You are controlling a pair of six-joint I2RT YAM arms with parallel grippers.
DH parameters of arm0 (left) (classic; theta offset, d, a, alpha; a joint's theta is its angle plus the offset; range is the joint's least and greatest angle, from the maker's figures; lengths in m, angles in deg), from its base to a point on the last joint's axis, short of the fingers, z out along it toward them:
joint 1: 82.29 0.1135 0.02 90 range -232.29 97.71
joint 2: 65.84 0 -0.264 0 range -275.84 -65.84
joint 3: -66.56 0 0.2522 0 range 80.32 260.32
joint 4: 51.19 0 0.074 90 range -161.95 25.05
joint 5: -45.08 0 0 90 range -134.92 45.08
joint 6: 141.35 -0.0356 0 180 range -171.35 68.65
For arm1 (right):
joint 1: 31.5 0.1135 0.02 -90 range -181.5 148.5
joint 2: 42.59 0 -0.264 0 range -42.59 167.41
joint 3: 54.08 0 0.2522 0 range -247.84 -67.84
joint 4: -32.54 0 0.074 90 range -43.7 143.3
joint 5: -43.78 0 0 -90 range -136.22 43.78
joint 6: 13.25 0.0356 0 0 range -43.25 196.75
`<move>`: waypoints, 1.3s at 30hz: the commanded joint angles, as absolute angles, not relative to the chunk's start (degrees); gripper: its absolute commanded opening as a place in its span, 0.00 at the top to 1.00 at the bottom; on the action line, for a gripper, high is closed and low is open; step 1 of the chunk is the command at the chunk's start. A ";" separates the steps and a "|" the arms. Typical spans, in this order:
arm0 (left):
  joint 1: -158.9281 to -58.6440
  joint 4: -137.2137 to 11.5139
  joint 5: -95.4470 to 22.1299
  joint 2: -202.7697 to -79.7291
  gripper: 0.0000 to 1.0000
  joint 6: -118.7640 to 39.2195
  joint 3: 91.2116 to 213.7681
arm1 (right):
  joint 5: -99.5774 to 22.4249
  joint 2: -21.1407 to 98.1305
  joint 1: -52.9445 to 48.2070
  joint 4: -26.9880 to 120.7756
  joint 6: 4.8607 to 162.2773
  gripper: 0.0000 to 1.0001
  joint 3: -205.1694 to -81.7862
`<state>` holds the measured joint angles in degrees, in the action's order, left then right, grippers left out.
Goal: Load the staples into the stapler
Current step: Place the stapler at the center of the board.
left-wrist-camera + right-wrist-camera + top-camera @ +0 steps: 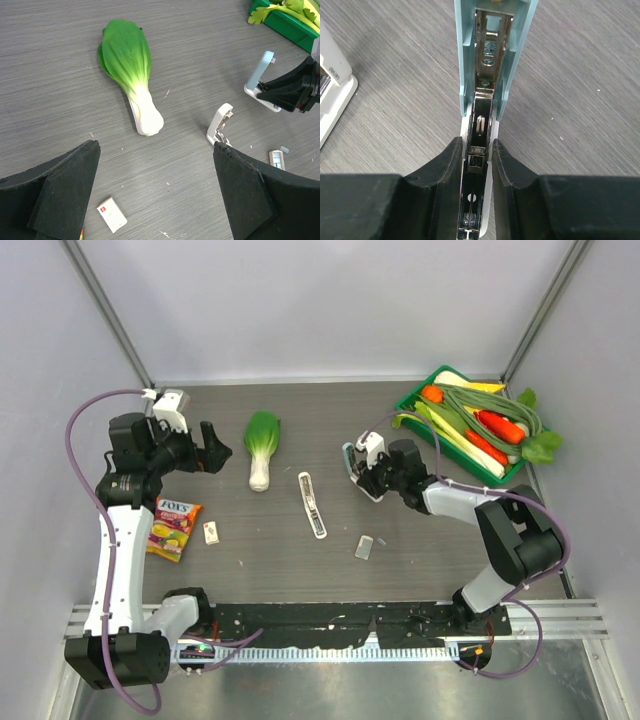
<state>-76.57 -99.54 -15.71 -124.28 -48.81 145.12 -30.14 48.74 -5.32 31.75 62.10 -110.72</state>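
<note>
The stapler (312, 504) lies mid-table, a second stapler (261, 72) to its right, the staples (211, 532) left beside a snack packet (173, 527).

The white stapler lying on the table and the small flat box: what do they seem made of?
Stapler: probably smooth white plastic, with a silvery, glinting metal channel inside. Staple box: likely thin cardboard, judging by its flat printed face.
</note>
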 commanded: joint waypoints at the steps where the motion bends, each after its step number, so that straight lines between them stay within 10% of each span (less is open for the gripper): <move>1: -76.22 -98.53 -14.42 -123.24 0.00 -48.98 145.10 | -31.98 49.52 -5.39 31.35 61.81 0.99 -114.95; 39: -75.78 -98.62 -15.12 -121.92 0.00 -49.15 144.13 | -39.27 52.42 -2.93 45.07 68.40 0.92 -119.87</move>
